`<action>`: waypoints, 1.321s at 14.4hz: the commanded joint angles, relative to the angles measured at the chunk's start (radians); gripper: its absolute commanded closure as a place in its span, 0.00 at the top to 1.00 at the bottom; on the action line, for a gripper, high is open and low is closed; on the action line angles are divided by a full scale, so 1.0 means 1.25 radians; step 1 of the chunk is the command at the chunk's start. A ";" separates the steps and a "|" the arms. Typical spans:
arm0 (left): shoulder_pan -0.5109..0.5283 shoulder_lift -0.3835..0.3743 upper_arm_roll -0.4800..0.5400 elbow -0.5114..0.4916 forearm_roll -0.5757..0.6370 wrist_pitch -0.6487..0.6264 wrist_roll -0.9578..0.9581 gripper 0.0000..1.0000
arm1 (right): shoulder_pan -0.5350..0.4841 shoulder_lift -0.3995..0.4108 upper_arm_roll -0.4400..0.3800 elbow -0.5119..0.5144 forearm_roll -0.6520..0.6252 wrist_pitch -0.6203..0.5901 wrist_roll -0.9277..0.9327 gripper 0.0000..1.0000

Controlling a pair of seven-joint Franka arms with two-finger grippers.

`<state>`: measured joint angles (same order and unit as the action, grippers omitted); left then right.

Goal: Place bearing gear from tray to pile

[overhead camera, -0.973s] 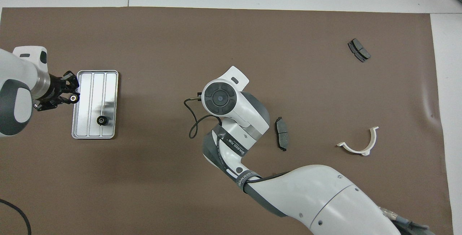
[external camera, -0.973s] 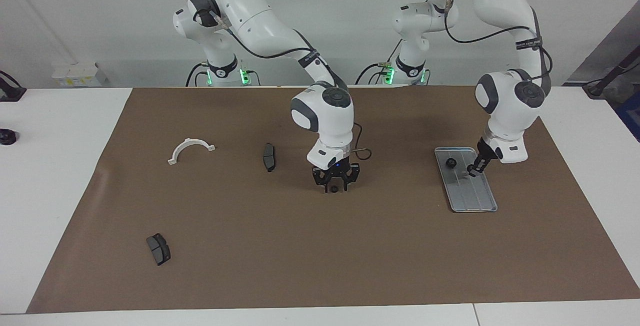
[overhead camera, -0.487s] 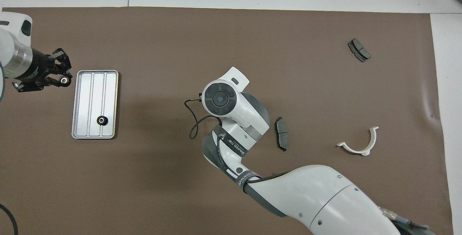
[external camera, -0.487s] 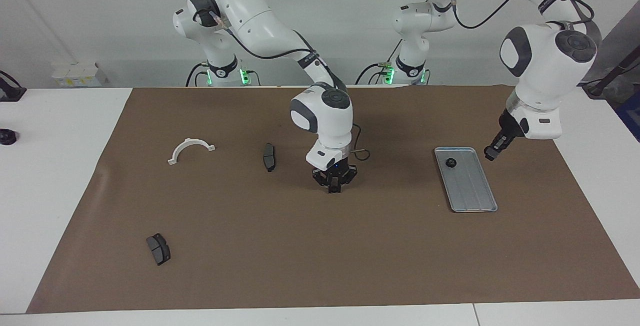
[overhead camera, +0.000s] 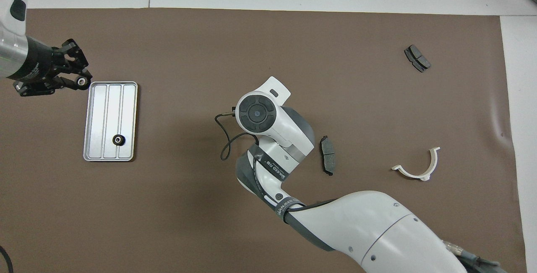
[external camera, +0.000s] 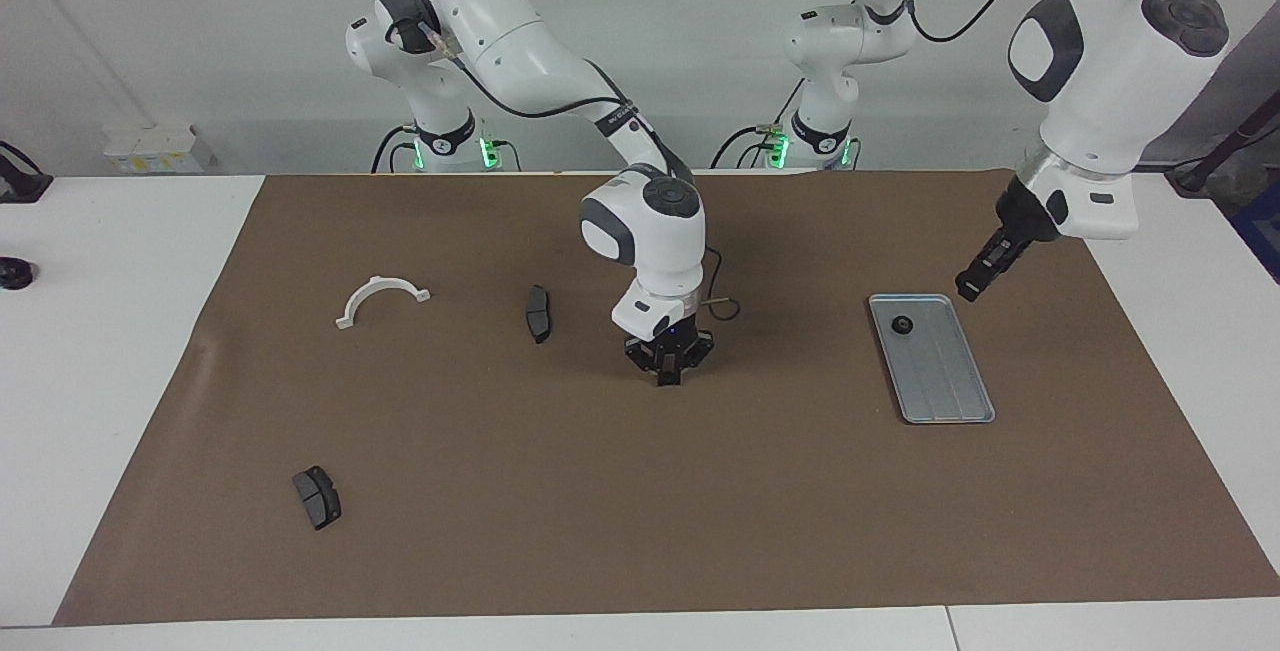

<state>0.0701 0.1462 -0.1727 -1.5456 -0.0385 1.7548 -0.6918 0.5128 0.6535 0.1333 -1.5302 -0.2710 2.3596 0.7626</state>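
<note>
The left pincer (external camera: 968,289) hangs raised in the air beside the tray's (external camera: 945,386) corner, just off its rim, at the left arm's end of the surface (external camera: 500,551); in the overhead view its fingers (overhead camera: 79,81) are clenched on a small black ring-shaped piece with a pale metal centre, a bearing gear (overhead camera: 81,81) by its look, though its teeth cannot be made out; the silver-grey ridged tray lies flat on the brown mat (external camera: 780,511), and one black gear (external camera: 901,325) rests in it at the end nearer the robots, apart from the left pincer; the right pincer (external camera: 667,371) points straight down at the middle of the mat, its tips at or just above the mat; its fingers look drawn together, but whether they grip anything there I cannot tell; no scatter of gears shows around it; a dark brake pad (external camera: 538,313) lies beside the right pincer toward the right arm's end; a white half-ring (external camera: 381,299) lies further that way; a second brake pad (external camera: 316,497) lies well apart from the right pincer, farther from the robots.
</note>
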 commanded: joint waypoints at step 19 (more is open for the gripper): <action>-0.349 0.227 -0.079 -0.266 -0.028 0.789 -0.406 0.01 | -0.486 -0.018 0.008 0.041 0.039 -0.150 -0.374 0.03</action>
<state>-0.3639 0.4206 -0.2890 -1.8807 -0.0727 2.7117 -1.1671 -0.0552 0.6487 0.1260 -1.4584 -0.2475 2.1887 0.3142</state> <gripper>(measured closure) 0.656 0.758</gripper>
